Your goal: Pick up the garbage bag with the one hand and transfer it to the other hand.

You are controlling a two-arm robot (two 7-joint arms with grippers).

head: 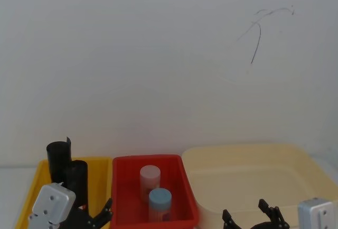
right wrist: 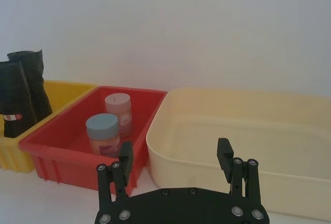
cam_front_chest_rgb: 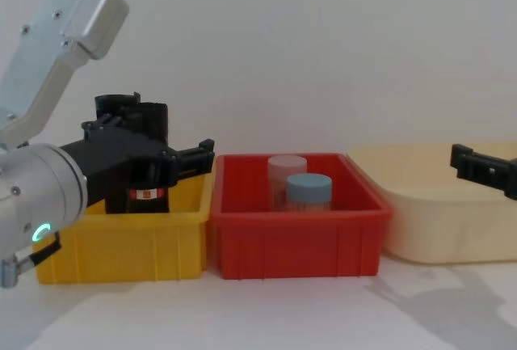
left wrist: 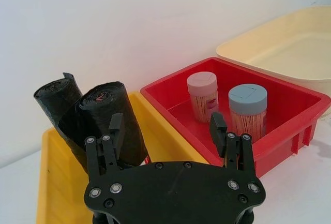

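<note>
The garbage bag (left wrist: 106, 115) is a black roll with a red-and-white label band (cam_front_chest_rgb: 145, 194). It stands upright in the yellow bin (left wrist: 51, 182), in front of a plain black roll (left wrist: 54, 95). My left gripper (left wrist: 166, 128) is open and empty, held just short of the bag on the near side of the bin. A green ring (cam_front_chest_rgb: 39, 233) glows on its wrist. In the head view the bag (head: 77, 179) rises behind the left wrist. My right gripper (right wrist: 175, 154) is also open and empty, low in front of the cream tub (right wrist: 248, 131).
A red bin (head: 124, 186) between the yellow bin and the cream tub holds two lidded jars, one pink (head: 150, 179) and one blue (head: 159, 200). A white wall rises close behind all three containers. The right gripper's fingers (cam_front_chest_rgb: 485, 168) enter the chest view at the right edge.
</note>
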